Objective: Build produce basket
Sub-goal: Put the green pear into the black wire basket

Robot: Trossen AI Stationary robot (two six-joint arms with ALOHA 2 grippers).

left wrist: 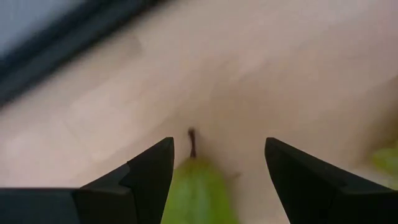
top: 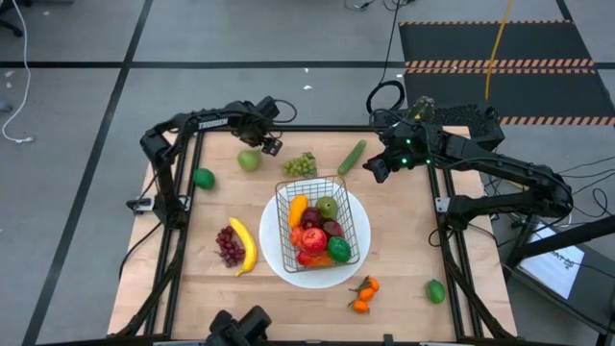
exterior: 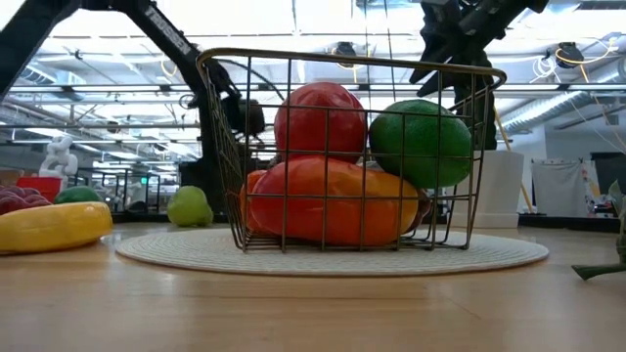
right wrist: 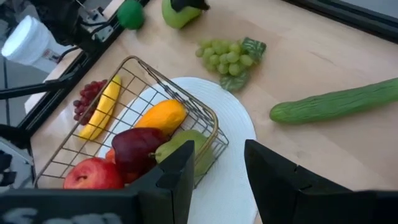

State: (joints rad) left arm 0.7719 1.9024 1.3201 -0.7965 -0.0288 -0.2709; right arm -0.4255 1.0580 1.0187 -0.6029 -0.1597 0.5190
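The wire basket (top: pixel 322 223) stands on a round white plate (top: pixel 279 259) mid-table and holds several pieces of produce, among them a red apple (exterior: pixel 320 119), an orange pepper (exterior: pixel 323 210) and a green fruit (exterior: pixel 421 142). A green pear (top: pixel 249 160) lies on the table at the far left. My left gripper (left wrist: pixel 217 146) is open and points down over it, one finger on each side of the pear (left wrist: pixel 198 193), whose stem (left wrist: pixel 192 143) shows between them. My right gripper (top: pixel 377 171) hangs open above the table near the cucumber (top: pixel 352 157), with nothing between its fingers.
Loose on the table: green grapes (top: pixel 300 165) behind the basket, a lime (top: pixel 203 178) at the left edge, a banana (top: pixel 245 246) beside purple grapes (top: pixel 229 246), tangerines (top: pixel 363 294) and another lime (top: pixel 435 290) at the near right.
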